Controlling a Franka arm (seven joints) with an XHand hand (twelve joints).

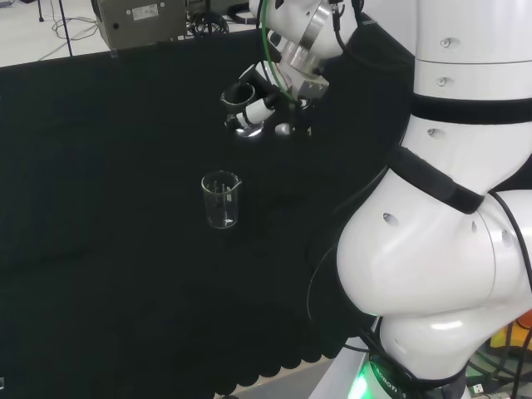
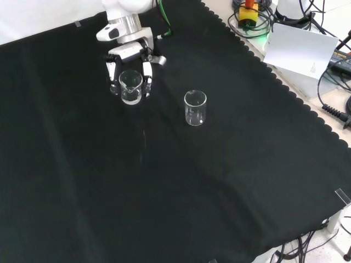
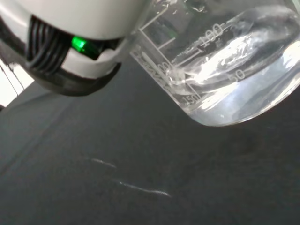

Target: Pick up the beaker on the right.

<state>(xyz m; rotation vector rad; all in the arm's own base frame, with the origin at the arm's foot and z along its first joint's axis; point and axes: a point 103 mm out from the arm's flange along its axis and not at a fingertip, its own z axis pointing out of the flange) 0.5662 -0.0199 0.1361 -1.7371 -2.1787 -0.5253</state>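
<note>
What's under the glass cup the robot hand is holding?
Just bare black cloth shows under the held beaker; its base seems lifted clear. The robot hand curls round it, hiding part of its sides.

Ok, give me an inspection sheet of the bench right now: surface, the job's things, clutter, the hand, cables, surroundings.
Surface: black cloth with a scalloped edge, bare apart from the glassware.
Job's things: held beaker, clear glass, in the hand; the wrist view suggests its base is off the cloth. Second beaker stands upright and apart on the cloth.
Clutter: nothing seen on the cloth.
Hand: hand, fingers curled round the held beaker.
Cables: green cable along the wrist; black leads off the cloth edge.
Surroundings: white card beside the cloth; grey box behind the bench.
</note>
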